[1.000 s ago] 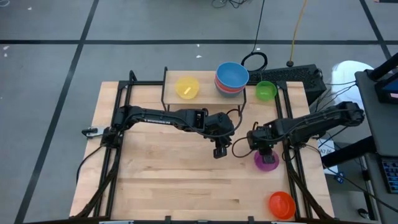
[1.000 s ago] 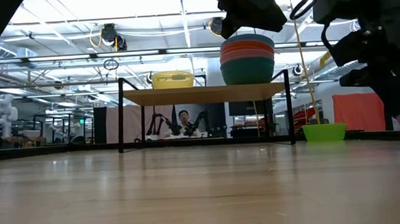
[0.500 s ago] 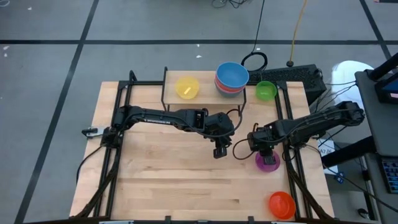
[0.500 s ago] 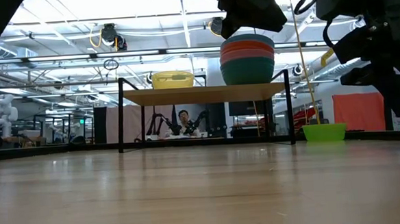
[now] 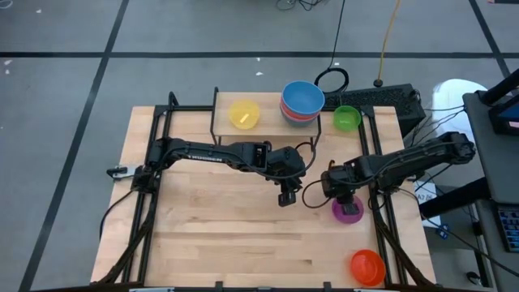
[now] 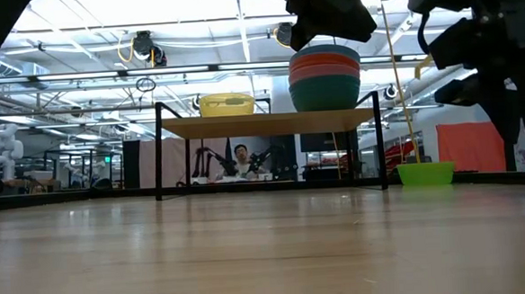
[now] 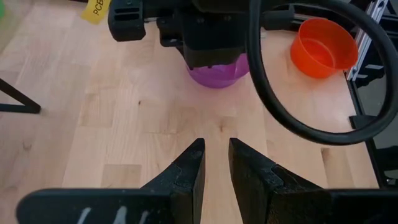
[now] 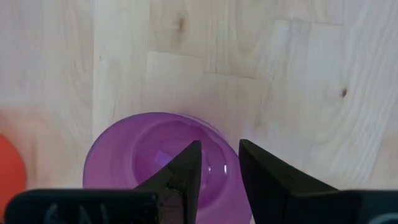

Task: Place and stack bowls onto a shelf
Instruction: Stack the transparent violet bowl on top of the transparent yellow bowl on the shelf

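Light-wood desk [image 5: 227, 235], large, carrying everything.

Low light-wood shelf on thin black metal legs [image 5: 268, 122], at the desk's far edge, about mid-width. On it: a small round yellow plastic bowl [image 5: 243, 114] toward its left end; a stack of small round plastic bowls toward its right end, blue bowl [image 5: 302, 98] on top. In the low view the stack [image 6: 324, 76] shows a teal bowl at the bottom with orange-red bands above; how many bowls it holds cannot be told.

Left arm reaches in from the desk's left edge toward the centre. Left gripper [image 5: 286, 197] hangs over bare wood near mid-desk, in front of the shelf. Its fingers [image 7: 189, 171] stand a narrow gap apart, holding nothing.

Right arm comes in from the right edge. Right gripper [image 5: 344, 199] sits directly over a small round purple plastic bowl [image 5: 349, 211], which stands upright on the desk near the right edge. In the right wrist view the fingers [image 8: 181, 171] are parted by a narrow gap, over the purple bowl's [image 8: 155, 158] upper-right rim; whether they touch it cannot be told.

Small round green plastic bowl [image 5: 346, 118], on the desk just right of the shelf, near the far right corner.

Small round orange plastic bowl [image 5: 366, 266], at the near right corner, well apart from the purple one.
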`<move>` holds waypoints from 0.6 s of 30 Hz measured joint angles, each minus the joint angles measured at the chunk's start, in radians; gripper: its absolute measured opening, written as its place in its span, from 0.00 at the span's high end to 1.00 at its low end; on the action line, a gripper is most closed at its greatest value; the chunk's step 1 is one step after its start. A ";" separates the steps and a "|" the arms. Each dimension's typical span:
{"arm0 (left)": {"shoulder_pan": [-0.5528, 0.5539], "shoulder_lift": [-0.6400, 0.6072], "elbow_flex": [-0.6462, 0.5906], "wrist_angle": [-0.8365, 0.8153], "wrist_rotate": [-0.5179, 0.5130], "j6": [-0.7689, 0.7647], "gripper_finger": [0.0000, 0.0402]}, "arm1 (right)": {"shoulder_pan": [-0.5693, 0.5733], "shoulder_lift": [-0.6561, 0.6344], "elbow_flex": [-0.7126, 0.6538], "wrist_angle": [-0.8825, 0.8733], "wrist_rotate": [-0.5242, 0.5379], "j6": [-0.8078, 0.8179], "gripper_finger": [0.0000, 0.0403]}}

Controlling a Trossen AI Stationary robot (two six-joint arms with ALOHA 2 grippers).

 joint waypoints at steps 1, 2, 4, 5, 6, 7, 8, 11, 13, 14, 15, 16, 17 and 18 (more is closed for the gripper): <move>0.000 0.000 0.000 0.000 0.000 0.000 0.81 | 0.000 0.005 0.000 0.000 -0.001 -0.004 0.75; 0.000 0.000 0.000 0.000 0.000 0.000 0.81 | 0.000 0.011 0.000 0.000 -0.003 -0.006 0.75; 0.000 0.000 0.000 0.000 0.000 0.000 0.81 | 0.000 0.024 0.000 0.002 -0.025 -0.017 0.75; 0.000 0.000 0.000 0.000 0.000 0.001 0.81 | 0.000 0.031 0.000 0.004 -0.028 -0.027 0.75; 0.000 0.000 0.000 0.000 0.000 0.002 0.81 | 0.000 0.039 0.000 0.009 -0.028 -0.036 0.75; 0.000 0.000 0.000 0.000 0.000 0.002 0.81 | 0.000 0.049 0.000 0.012 -0.028 -0.042 0.75; 0.000 0.000 0.000 0.000 0.000 0.002 0.81 | 0.000 0.060 0.000 0.013 -0.027 -0.046 0.75; 0.000 0.000 0.000 0.001 0.000 0.002 0.81 | 0.000 0.099 0.000 0.011 -0.026 -0.049 0.75; 0.000 0.000 0.000 0.001 0.000 0.002 0.81 | 0.000 0.121 0.000 0.011 -0.026 -0.054 0.75; 0.000 0.000 0.000 0.001 0.000 0.002 0.81 | 0.000 0.131 0.001 0.009 -0.026 -0.065 0.75; 0.000 0.000 0.000 0.001 0.000 0.002 0.81 | 0.002 0.140 0.006 0.004 -0.026 -0.095 0.75; 0.000 0.000 0.000 0.001 0.000 0.002 0.81 | 0.007 0.146 0.013 0.003 -0.023 -0.137 0.75; 0.000 0.000 0.000 0.001 0.000 0.002 0.81 | 0.013 0.149 0.023 0.002 -0.019 -0.181 0.75; 0.000 0.000 0.000 0.001 0.000 0.002 0.81 | 0.018 0.150 0.035 0.003 -0.016 -0.217 0.75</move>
